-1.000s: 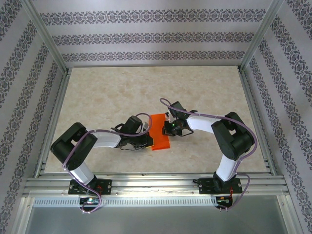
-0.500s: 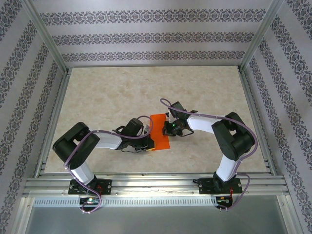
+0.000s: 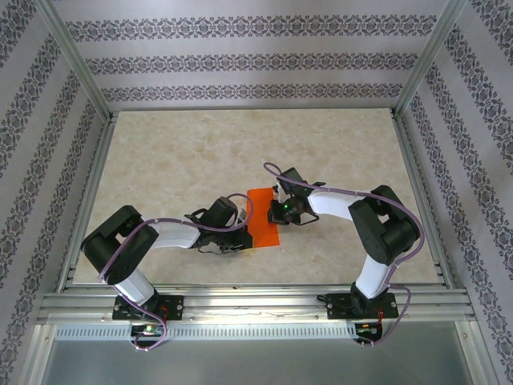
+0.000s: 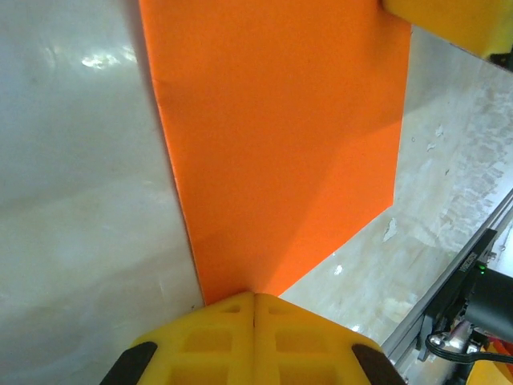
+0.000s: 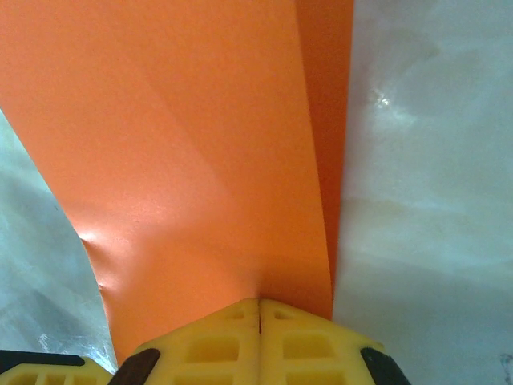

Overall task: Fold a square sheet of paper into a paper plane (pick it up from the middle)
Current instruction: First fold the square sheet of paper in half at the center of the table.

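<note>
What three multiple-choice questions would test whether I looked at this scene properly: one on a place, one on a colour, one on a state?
1. Where is the sheet of paper?
A. On the table, between the left hand and the right hand
B. Hanging on the back wall
C. Draped over the right arm

2. What colour is the paper?
A. Blue
B. White
C. Orange

3. How are the fingers of the two hands set?
A. Both spread wide
B. Both pressed shut
C. One open, one shut

Answers:
1 A: the top view shows a hand at each side of it.
2 C: it is bright orange in every view.
3 B: each wrist view shows yellow fingertips meeting with no gap.
</note>
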Controlling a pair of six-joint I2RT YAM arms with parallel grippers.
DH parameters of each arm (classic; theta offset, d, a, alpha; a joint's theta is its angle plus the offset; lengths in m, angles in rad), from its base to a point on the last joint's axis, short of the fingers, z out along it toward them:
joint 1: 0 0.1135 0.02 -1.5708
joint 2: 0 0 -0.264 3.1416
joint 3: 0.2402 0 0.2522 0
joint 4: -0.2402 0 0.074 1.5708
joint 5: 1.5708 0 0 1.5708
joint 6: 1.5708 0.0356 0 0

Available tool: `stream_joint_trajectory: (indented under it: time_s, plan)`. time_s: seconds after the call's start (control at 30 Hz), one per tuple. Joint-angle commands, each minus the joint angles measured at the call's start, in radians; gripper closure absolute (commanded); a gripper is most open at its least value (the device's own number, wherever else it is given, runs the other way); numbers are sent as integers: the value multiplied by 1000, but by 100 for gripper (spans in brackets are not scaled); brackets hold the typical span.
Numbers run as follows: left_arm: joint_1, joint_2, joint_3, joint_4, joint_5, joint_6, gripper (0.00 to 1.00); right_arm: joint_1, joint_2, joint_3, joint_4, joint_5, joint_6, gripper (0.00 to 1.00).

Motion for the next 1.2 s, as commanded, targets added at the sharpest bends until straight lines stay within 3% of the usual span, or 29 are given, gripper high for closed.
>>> stream_joint_trajectory:
  time_s: [0.0, 0.2, 0.33, 0.7, 0.8, 0.97, 1.17]
  plan:
    - [-30, -16, -8, -138, -16, 38, 99, -19, 21, -36, -97, 77, -5, 100]
    - [-35, -197, -15, -107, -95, -4, 99, -19, 32, -22, -106, 61, -33, 100]
    - [-18, -272, 61, -172, -168, 51, 96, -24, 36, -13, -119, 60, -51, 100]
    - [102, 49, 277, -102, -137, 117, 97, -22, 44, -1, -118, 41, -41, 100]
    - [115, 88, 274, -84, -155, 128, 97, -21, 46, 2, -121, 40, -39, 100]
    - [140, 167, 267, 7, -95, 115, 97, -18, 46, 2, -118, 38, -35, 100]
    - [145, 191, 206, 1, -145, 95, 97, -15, 49, -1, -121, 38, -36, 100]
